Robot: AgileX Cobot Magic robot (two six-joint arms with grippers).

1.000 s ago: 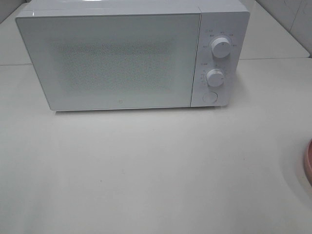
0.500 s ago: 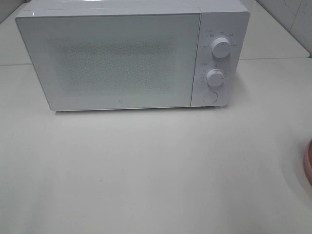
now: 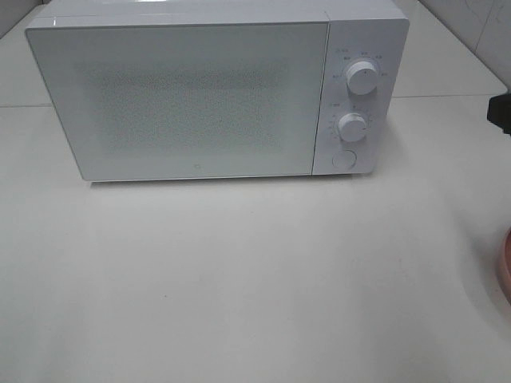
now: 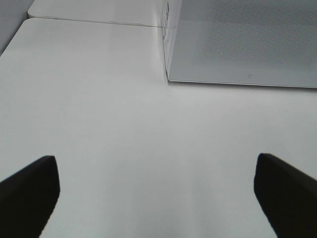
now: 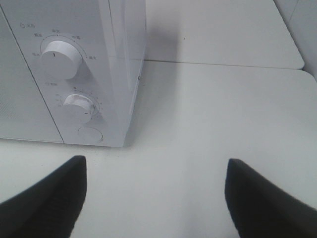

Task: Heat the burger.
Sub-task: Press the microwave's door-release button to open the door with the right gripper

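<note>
- The burger shows in none of the 3 views, so its place cannot be told.
- A white microwave [image 3: 219, 96] stands at the back of a white table [image 3: 239, 279], its door [image 3: 160, 120] closed.
- To the right of the door are the upper knob [image 3: 362, 78], the lower knob [image 3: 352, 126] and, below them, a round button [image 3: 344, 159].
- The rim of a pink plate [image 3: 506, 263] juts in at the right edge of the high view, well apart from the microwave. The rest of it is cut off.
- A dark shape [image 3: 501, 112] sits at that same edge, level with the knobs. It is part of the right claw.
- The left claw [image 4: 156, 161] is released, its jaws spread wide over bare table with nothing between them. The microwave's front left corner lies ahead of it.
- The right claw [image 5: 156, 162] is also released and empty, over the table to the right of the microwave, with the control panel off to the claw's left.
</note>
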